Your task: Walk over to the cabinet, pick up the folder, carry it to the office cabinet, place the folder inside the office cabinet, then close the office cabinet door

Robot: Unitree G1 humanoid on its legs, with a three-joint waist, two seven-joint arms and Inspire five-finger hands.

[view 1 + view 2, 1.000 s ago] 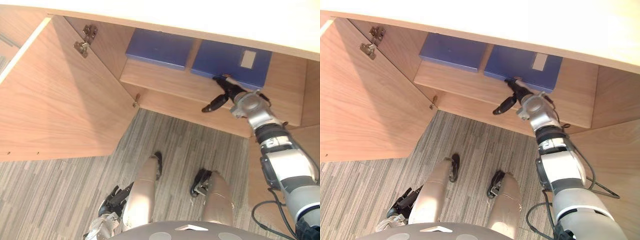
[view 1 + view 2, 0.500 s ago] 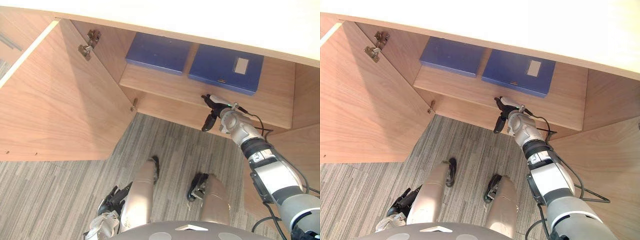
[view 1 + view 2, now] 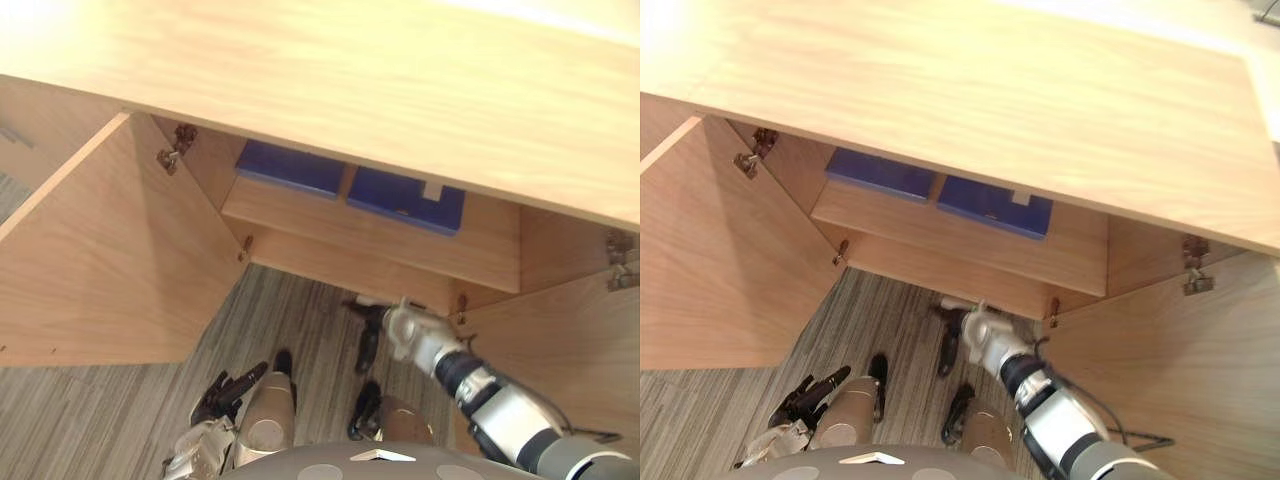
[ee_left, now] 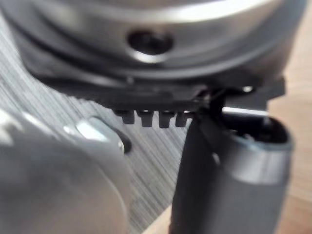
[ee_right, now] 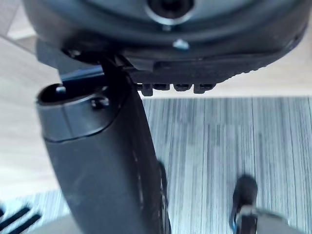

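Two blue folders lie flat on the shelf inside the open cabinet: one on the left, and one on the right with a pale label. My right hand hangs open in front of the cabinet, below the shelf edge and over the carpet, holding nothing. Its thumb points straight out over the striped floor. My left hand hangs low at my side with relaxed fingers, empty.
The left cabinet door stands swung wide open, as does the right door. The broad wooden cabinet top overhangs the shelf. Grey striped carpet lies between the doors.
My right hand has drawn back from the right folder, out of the cabinet and down. Both folders stay on the shelf. The camera has pulled back, showing more of the cabinet top.
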